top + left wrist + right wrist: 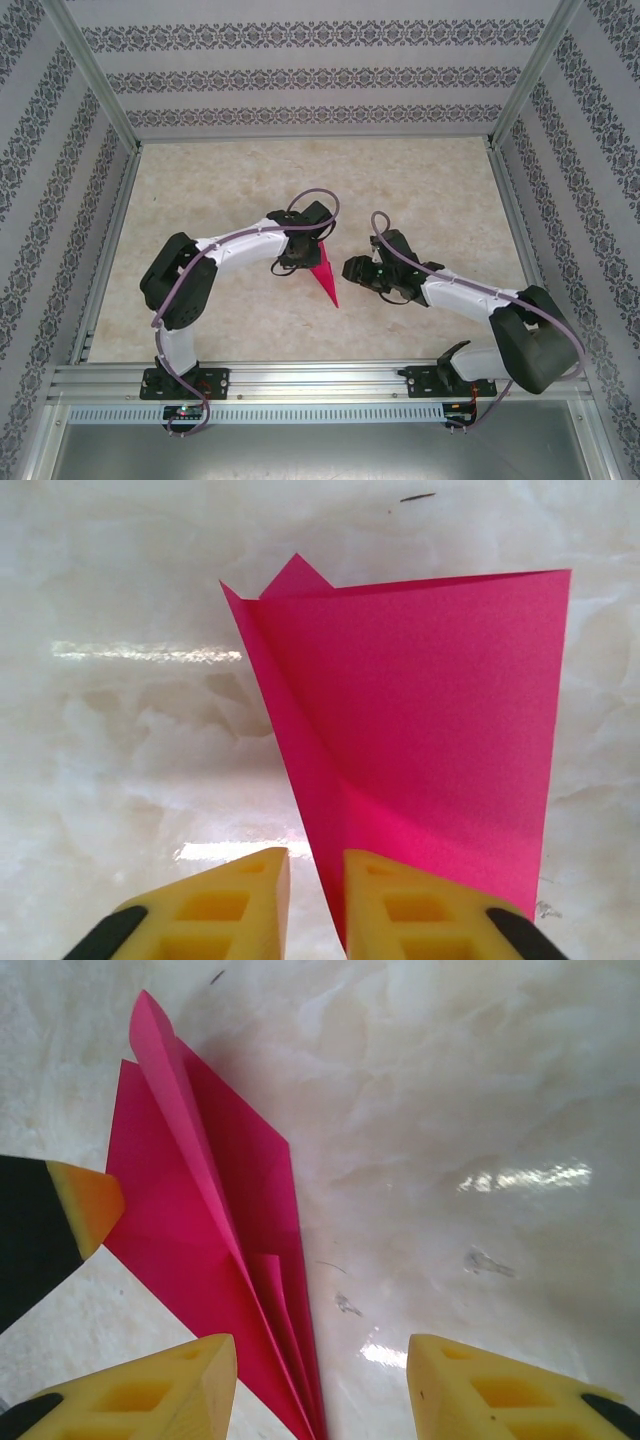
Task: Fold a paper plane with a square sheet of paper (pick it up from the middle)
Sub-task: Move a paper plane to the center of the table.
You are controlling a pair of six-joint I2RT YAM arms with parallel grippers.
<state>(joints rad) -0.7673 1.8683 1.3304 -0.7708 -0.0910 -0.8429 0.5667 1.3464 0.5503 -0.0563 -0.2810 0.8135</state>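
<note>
- The plane is plain magenta-pink paper, one colour all over. The walls round the table carry bands of dark ornament, a pattern and not lettering.
- It is a slim dart with sharp creases. From above it shows as a narrow triangle, nose pointing near and a little right, wide tail at the far end.
- In the right wrist view the plane has its centre fold standing up as a thin ridge. A wing lies flat on each side, and layered pleats run together toward the nose.
- In the left wrist view the plane is a broad sheet widening away from the fingers. A small triangular flap peeks out behind its far left corner.
- It lies on the pale marbled table, about mid-table, between the two grippers.
- The left gripper sits over the tail, fingers drawn close with a narrow gap. The paper's edge runs into that gap along one finger. It is not pinched yet.
- One dark, yellow-padded finger of that gripper shows just left of the ridge.
- The right gripper is about half open and holds nothing. The nose lies beyond its fingertips.
</note>
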